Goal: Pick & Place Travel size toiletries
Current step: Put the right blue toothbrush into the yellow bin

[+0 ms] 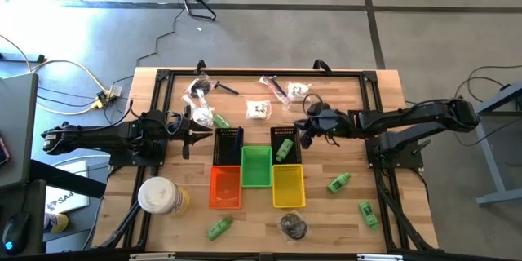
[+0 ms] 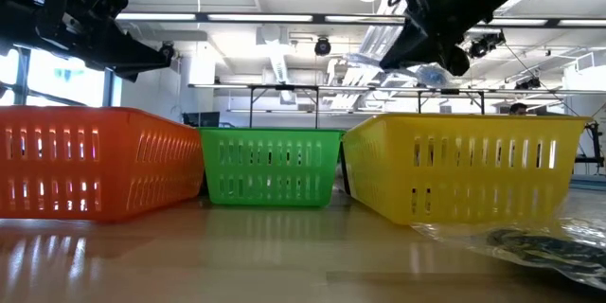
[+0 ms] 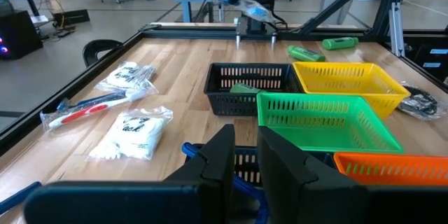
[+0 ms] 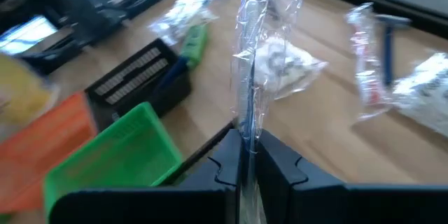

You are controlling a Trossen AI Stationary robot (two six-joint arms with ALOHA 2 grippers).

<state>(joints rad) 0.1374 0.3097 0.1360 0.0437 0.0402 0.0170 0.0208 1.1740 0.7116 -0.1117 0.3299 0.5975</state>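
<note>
The right gripper (image 4: 246, 155) hung above the table (image 1: 342, 220), just right of the black basket (image 1: 287, 134), its fingers clamped on a clear-wrapped packet (image 4: 262, 49) that stood up between them in the right wrist view. In the low view the same packet (image 2: 426, 74) dangled well clear of the yellow basket (image 2: 464, 166), so it was being carried, not yet placed.

The left gripper (image 1: 198, 137) sat level beside a second black basket (image 1: 227, 143), on its left side. Its fingers (image 3: 222, 157) were nearly together with a narrow gap; a blue piece (image 3: 192, 151) showed just past them, but I could not tell whether it was held.

By my reading the sorting was only partly done. 1 green bottle (image 1: 285, 148) lay inside the right-hand black basket, while the green basket (image 1: 256, 165), the orange basket (image 1: 225, 188) and the yellow one looked to hold nothing.

Much was left on the table: a green bottle (image 1: 220, 121) near the left gripper, a white wrapped piece (image 1: 258, 110) at the far middle, wrapped sticks and packets (image 1: 198, 90) toward the far edge, 3 more green bottles (image 1: 338, 183) on the near side, and a dark wrapped piece (image 1: 294, 227) in front of the yellow basket. The large white-and-yellow container (image 1: 160, 196) stood left of the orange basket.
</note>
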